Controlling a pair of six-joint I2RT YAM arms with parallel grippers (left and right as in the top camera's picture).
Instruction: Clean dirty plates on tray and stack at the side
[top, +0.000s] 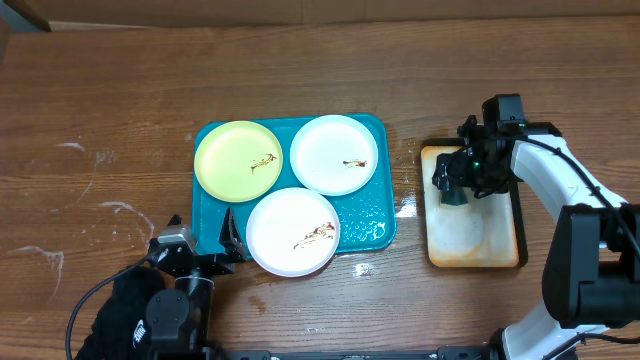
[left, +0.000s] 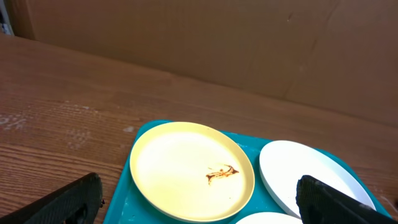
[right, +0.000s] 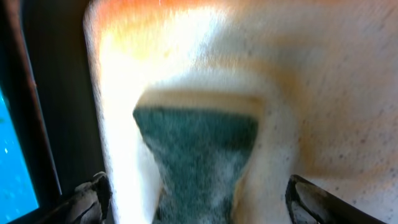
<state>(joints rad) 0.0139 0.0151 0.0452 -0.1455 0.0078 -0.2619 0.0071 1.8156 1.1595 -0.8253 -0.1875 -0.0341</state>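
Since all 3 plates lie on the tray (top: 378, 228) with their brown smears unwiped, I judge that I am at the very first step: fetching the sponge. The yellow-green plate (top: 238, 160) sits at the tray's far left. 1 white plate (top: 334, 153) is just beside it at the far right. The other white plate (top: 293, 231) lies at the near edge, its rim overhanging toward me.

My right gripper (right: 199, 202) hangs over the cream tray (top: 475, 245), well apart from the plates. Its fingers (right: 93, 196) are spread wide with the dark green sponge (right: 196, 149) between them. I see a gap on either side, so nothing is pinched. My left gripper (left: 199, 186) hovers by the tray's near left corner, spread just as wide and empty, looking across the yellow-green plate.

The next move, as I judge it, is to sink the right fingers a little lower and close squarely across the sponge. It looks wet and soft, so I expect it to give and need a firm squeeze before I carry it to the plates. My left fingers will likely have to steady a plate so that wiping does not shove it about. No stack is begun on the table (top: 100, 120) beside the tray.
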